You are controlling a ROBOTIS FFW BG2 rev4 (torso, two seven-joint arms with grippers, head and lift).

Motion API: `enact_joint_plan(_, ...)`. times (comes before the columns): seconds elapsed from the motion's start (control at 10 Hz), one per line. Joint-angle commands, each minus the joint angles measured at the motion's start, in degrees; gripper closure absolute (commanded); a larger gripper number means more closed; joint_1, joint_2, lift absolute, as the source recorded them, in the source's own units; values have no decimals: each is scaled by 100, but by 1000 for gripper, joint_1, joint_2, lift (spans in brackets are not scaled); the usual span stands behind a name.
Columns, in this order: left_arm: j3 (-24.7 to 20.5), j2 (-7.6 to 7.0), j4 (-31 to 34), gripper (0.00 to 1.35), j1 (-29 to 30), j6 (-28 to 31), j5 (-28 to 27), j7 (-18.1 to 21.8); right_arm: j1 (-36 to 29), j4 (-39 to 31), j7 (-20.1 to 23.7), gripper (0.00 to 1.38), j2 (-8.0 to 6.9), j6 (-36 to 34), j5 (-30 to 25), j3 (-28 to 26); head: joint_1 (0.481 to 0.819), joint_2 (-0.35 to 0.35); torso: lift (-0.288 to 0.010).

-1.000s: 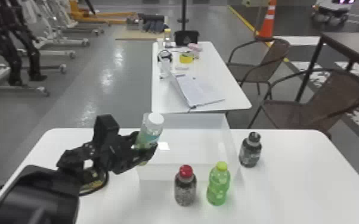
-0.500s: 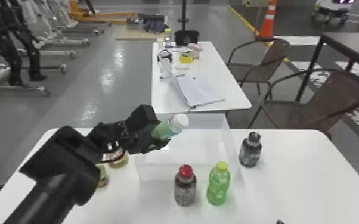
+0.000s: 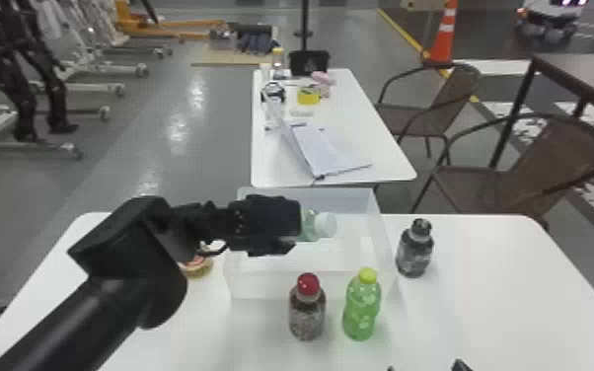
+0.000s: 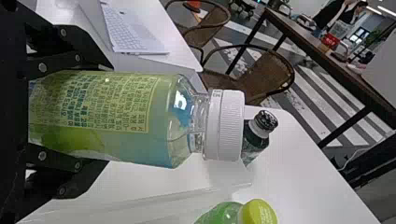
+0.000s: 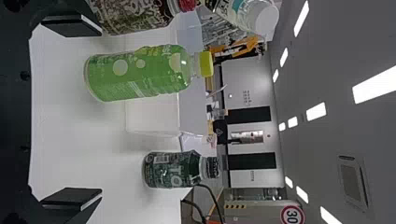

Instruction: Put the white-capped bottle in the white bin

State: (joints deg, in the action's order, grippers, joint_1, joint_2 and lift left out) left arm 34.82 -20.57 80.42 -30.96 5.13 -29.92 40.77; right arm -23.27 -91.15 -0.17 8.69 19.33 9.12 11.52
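Observation:
In the head view my left gripper (image 3: 281, 224) is over the white bin (image 3: 311, 284), opening around the white-capped bottle (image 3: 312, 226), which is tilted with its cap toward the right. The left wrist view has the bottle (image 4: 116, 119) between the fingers of my left gripper (image 4: 70, 116), its cap pointing away from them. The right gripper (image 3: 431, 367) is at the bottom edge of the head view. In the right wrist view the right gripper (image 5: 70, 114) is open, with nothing between its fingertips.
A red-capped bottle (image 3: 307, 308) and a green bottle (image 3: 361, 306) stand before the bin. A dark bottle (image 3: 414, 249) stands to its right. Left of the bin, a low item (image 3: 196, 266) sits partly behind my left arm. Another table (image 3: 286, 170) is beyond.
The left arm has swung rightward and carried the bottle from the bin's left side to over the bin, tipping it further. The right gripper's tips have come in at the bottom edge.

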Motion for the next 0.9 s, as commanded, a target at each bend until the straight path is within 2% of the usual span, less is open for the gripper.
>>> enact_joint_plan(0.0, -124, 10, 0, 326, -6, -126, -32, -52, -2, 1, 0, 87, 1, 0, 2, 0, 549, 0, -100)
enact_joint_plan(0.3, -537, 27, 70, 314, 82, -144, -49, -96, -2, 1, 0, 87, 1, 0, 11, 0, 549, 0, -100)
enact_joint_plan(0.5, -1293, 45, 545, 314, 644, -65, -146, -26, -28, -8, 0, 87, 1, 0, 28, 0, 549, 0, -100)
enact_joint_plan(0.6, -1865, 133, 888, 317, 1163, -3, -199, 10, -72, -35, 0, 87, 10, 0, 37, -9, 549, 0, -100)
enact_joint_plan(0.7, -2418, 300, 1169, 320, 1681, -38, -199, 10, -116, -61, 0, 88, 36, 0, 55, -9, 549, 0, -100)
enact_joint_plan(0.8, -2963, 563, 1301, 321, 2138, -170, -163, 18, -178, -105, -9, 88, 54, 0, 81, -18, 549, 0, -100)
